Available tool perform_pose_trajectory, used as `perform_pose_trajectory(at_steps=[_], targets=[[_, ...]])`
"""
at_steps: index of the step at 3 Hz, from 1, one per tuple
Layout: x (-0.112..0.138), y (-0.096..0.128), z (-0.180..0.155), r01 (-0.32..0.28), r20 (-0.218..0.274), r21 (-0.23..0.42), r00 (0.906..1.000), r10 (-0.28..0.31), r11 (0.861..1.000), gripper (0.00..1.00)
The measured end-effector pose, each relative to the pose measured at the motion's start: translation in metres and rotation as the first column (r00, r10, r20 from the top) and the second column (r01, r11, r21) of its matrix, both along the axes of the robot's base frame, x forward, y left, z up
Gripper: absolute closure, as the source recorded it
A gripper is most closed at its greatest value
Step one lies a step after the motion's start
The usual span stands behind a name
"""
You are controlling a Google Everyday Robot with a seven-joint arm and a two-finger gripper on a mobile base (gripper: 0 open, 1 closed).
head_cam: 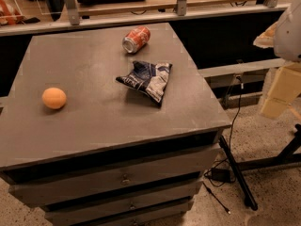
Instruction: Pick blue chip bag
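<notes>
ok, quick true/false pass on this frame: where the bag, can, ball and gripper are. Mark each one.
1. The blue chip bag lies on the cabinet top, nearer the front edge than the soda can. True.
2. The soda can stands upright. False: it lies on its side.
3. The orange ball touches the bag. False: it sits well apart from the bag, toward the picture's left.
4. The gripper is past the cabinet's edge at the picture's right, away from the bag. True.
</notes>
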State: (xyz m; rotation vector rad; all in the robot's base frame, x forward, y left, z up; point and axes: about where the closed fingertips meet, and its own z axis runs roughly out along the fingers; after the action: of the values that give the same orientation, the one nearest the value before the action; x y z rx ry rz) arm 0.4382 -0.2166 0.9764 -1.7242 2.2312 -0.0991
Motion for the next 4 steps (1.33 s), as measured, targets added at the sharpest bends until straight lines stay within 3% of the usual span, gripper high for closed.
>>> perform_pose_trajectory(at_steps=[1, 2, 3, 4], targets=[[0.0, 0.0, 0.0, 0.0, 0.0, 0.0, 1.0, 0.0, 1.0, 0.0], [0.0, 0.008, -0.003, -0.024, 0.012, 0.091, 0.9997, 0.023, 0.996, 0.0], [0.005, 0.007, -0.026, -0.062, 0.071, 0.255, 0.9964, 0.045, 0.965, 0.0], [0.011, 0.026, -0.035, -0.096, 0.159, 0.423, 0.9868, 0.031, 0.901, 0.0]])
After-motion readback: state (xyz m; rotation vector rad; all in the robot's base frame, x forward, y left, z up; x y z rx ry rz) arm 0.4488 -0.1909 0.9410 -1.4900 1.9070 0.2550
